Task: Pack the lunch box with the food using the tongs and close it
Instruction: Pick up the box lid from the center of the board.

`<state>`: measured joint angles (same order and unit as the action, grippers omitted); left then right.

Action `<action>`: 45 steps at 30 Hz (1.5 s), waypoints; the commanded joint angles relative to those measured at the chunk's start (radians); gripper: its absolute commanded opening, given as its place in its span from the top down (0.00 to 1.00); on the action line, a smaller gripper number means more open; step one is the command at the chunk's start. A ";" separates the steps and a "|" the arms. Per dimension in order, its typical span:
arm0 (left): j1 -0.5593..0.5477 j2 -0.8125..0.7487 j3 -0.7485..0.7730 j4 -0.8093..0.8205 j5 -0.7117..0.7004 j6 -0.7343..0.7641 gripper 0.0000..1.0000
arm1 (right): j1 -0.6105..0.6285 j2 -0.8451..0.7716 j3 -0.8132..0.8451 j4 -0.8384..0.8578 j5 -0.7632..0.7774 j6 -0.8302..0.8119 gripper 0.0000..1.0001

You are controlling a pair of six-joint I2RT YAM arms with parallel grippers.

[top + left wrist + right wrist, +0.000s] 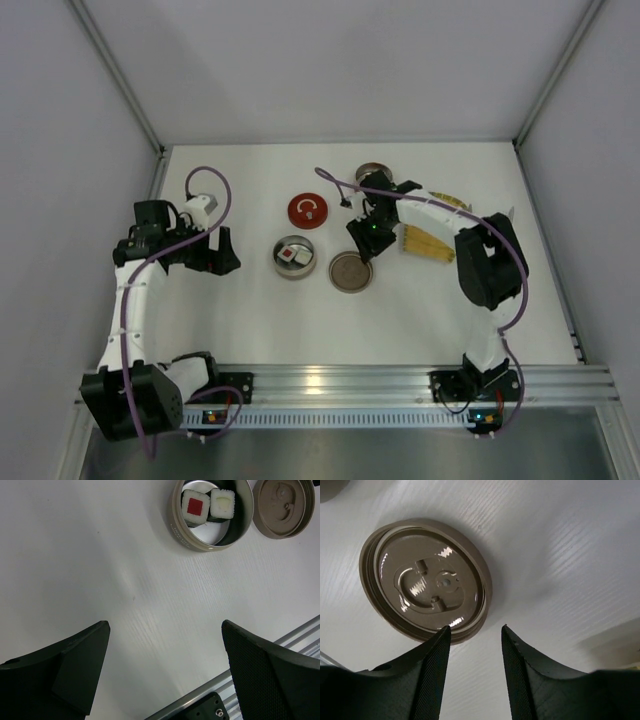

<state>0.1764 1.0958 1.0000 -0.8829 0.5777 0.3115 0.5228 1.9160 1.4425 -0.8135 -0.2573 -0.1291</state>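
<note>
The lunch box is a round metal tin (278,266) (186,536), open at the table's middle. Inside it lie two pieces of food, a white roll with a red centre (195,506) and one with a pale green centre (222,502). A brown round lid (351,272) (425,585) (282,507) lies flat just right of the tin. My right gripper (359,243) (475,628) hovers at the lid's edge, jaws partly apart, with the lid's rim between them. Left of the tin, my left gripper (218,264) (165,630) stands wide open and holds nothing. The tongs are mostly hidden by my right arm.
A red round lid (309,210) lies behind the tin. A second metal tin (373,173) stands at the back, partly hidden by the right arm. A yellow woven mat (428,241) lies under that arm. The aluminium rail (340,380) runs along the near edge.
</note>
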 commanded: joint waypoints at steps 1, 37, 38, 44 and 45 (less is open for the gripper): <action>0.006 0.009 -0.001 0.028 -0.001 -0.014 0.02 | 0.039 0.047 0.059 0.053 0.044 0.022 0.56; -0.002 -0.065 -0.132 0.081 0.916 0.289 0.02 | -0.090 -0.313 0.381 -0.515 -0.434 -0.572 1.00; -0.002 -0.071 -0.136 0.064 0.900 0.364 0.02 | -0.092 -0.308 0.401 -0.532 -0.450 -0.569 1.00; -0.023 -0.129 -0.176 0.345 0.870 0.156 0.02 | -0.073 -0.304 0.489 -0.558 -0.537 -0.505 1.00; -0.040 -0.134 -0.196 0.483 0.825 0.026 0.03 | -0.072 -0.308 0.496 -0.549 -0.551 -0.477 1.00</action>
<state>0.1616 0.9855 0.8364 -0.7071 1.3766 0.5079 0.4316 1.6234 1.8805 -1.3117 -0.7055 -0.6487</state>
